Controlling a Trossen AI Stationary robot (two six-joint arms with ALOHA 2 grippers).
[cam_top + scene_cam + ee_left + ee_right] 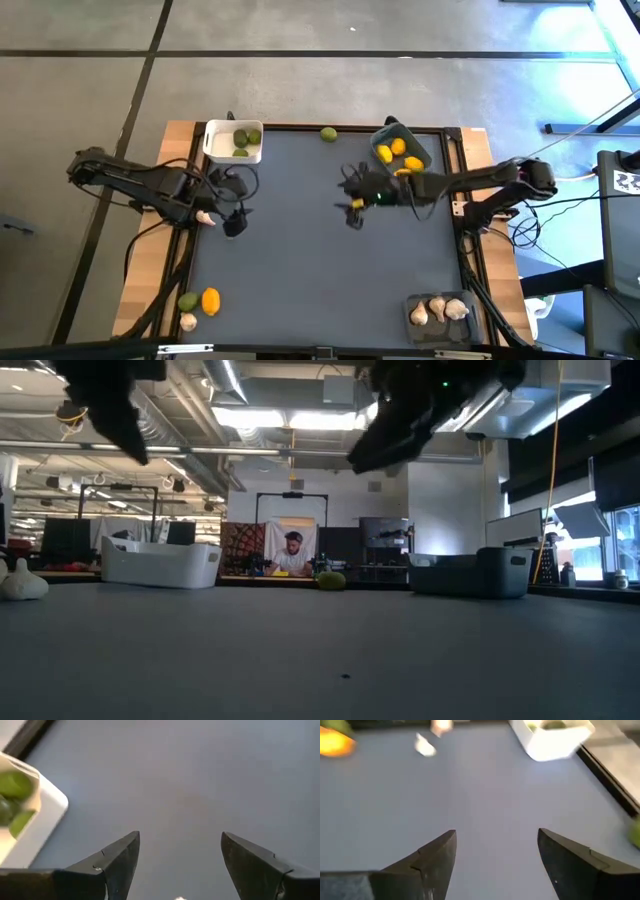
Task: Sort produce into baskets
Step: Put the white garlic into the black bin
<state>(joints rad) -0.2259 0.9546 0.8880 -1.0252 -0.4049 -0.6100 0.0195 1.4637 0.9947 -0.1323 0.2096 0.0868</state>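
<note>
Table: my dark work mat [300, 260] carries all three baskets along its edges, with loose produce left at three spots.
Left arm: I hold it over the left side of the mat; my left gripper [180, 857] has its fingers spread wide with nothing between them, hanging above bare mat just beside the white basket.
Right arm: it reaches in from the right toward the mat's middle; my right gripper [496, 855] is likewise wide open and empty, raised off the surface.
Blue-grey basket: the blue-grey basket [386, 133] sits at the far right corner and already holds yellow lemons [398, 148]; I count at least two.
White basket: the white basket [212, 150] at the far left holds green fruits [242, 138], three as far as I can see.
Clear basket: the clear basket [412, 300] at the near right holds garlic bulbs [438, 310], about three.
Left to sort, far edge: one green fruit [328, 134] lies alone on the mat between the white and blue-grey baskets.
Left to sort, left edge: two garlic bulbs lie close by my left gripper.
Left to sort, near left corner: a lemon [210, 300], another green piece [188, 300] and a third garlic bulb [188, 321] lie bunched together.
Progress: I judge the sorting a little past halfway, with six pieces outstanding.
</note>
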